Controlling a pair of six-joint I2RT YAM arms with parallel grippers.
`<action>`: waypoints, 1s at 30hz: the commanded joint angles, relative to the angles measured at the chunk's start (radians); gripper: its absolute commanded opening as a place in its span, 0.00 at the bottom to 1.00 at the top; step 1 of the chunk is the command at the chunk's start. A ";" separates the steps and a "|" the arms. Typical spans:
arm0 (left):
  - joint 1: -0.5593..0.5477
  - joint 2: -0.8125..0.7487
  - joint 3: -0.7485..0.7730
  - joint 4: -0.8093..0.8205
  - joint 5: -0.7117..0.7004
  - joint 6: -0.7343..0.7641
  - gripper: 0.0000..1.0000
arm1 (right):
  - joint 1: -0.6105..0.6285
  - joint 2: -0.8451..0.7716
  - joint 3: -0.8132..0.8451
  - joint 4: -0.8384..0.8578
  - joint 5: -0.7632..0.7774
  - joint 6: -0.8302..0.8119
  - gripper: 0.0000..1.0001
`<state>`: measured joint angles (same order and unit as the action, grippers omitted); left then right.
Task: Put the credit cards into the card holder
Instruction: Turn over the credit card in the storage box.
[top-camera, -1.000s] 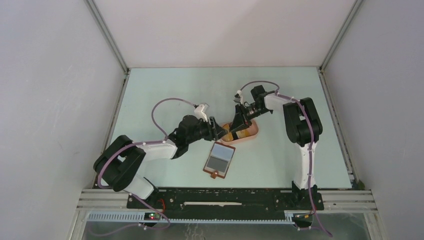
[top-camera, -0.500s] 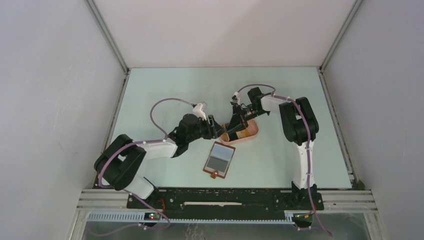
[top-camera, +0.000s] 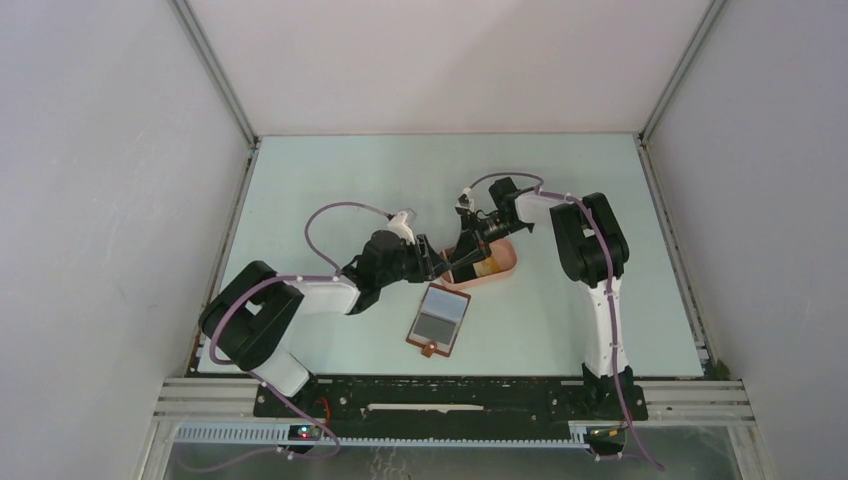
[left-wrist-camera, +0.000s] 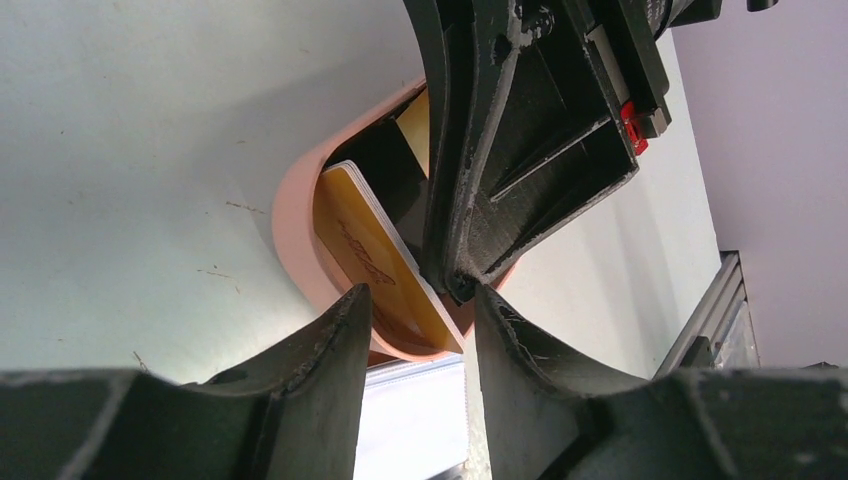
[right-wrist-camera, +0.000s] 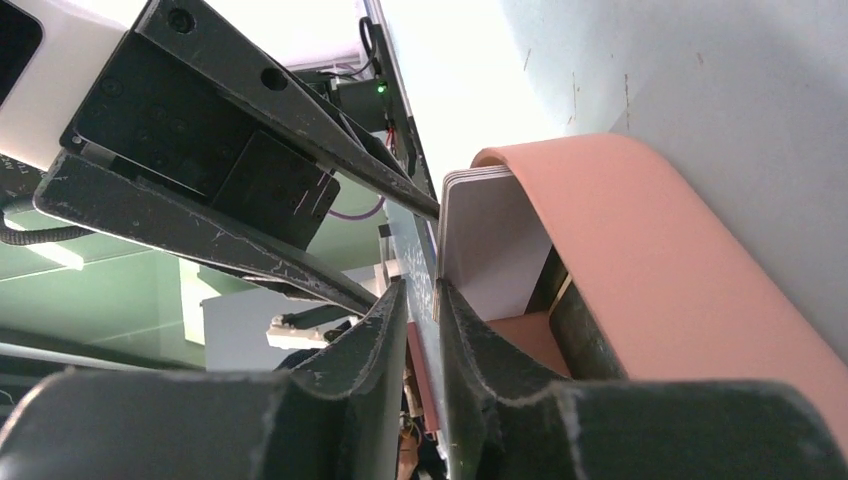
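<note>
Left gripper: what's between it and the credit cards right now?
Nothing. The left wrist view shows the near wall of the pink tray through the open gap of the left gripper, the credit cards' corner sticking out over it.

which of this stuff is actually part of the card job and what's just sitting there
Part of the job:
- credit cards
- card holder, lying open
- left gripper
- right gripper

Just there:
- pink tray, only holding the cards
- purple cables
</note>
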<state>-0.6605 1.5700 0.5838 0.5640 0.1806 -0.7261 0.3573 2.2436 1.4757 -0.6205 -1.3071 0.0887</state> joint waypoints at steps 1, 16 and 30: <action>0.005 0.017 0.032 0.033 -0.030 -0.008 0.47 | 0.036 0.031 0.028 -0.013 0.007 0.004 0.24; 0.006 0.052 0.020 0.059 -0.032 -0.018 0.46 | 0.035 0.030 0.024 -0.016 0.041 0.008 0.18; 0.008 0.081 0.036 0.074 -0.009 -0.026 0.45 | 0.017 -0.027 0.035 -0.049 0.116 -0.062 0.18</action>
<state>-0.6579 1.6352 0.5838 0.6441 0.1684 -0.7456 0.3801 2.2673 1.4879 -0.6373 -1.2705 0.0719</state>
